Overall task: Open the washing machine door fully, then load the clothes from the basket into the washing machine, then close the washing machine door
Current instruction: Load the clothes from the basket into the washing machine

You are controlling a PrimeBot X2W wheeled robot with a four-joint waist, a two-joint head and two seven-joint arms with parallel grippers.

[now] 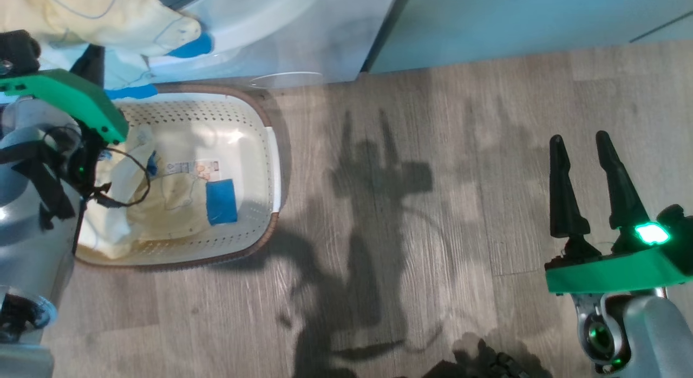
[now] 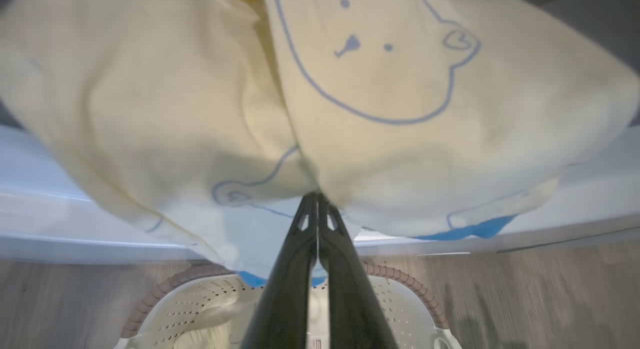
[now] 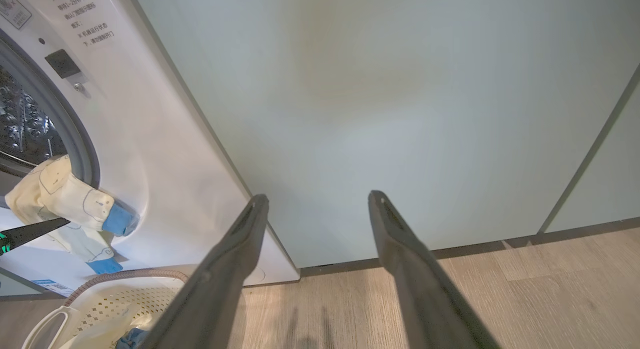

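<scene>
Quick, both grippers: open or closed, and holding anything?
Left gripper: closed, fingers pinching the yellow garment at the washing machine's opening.
Right gripper: open, empty, above the floor.

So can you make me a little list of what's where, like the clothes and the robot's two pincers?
left pincer: shut, tips against the yellow bear-print garment; whether it pinches the cloth, cannot tell
yellow bear-print garment: hanging at the mouth of the washing machine, above the basket
basket: standing on the floor, with more clothes inside
right pincer: open, holding nothing, over the floor
</scene>
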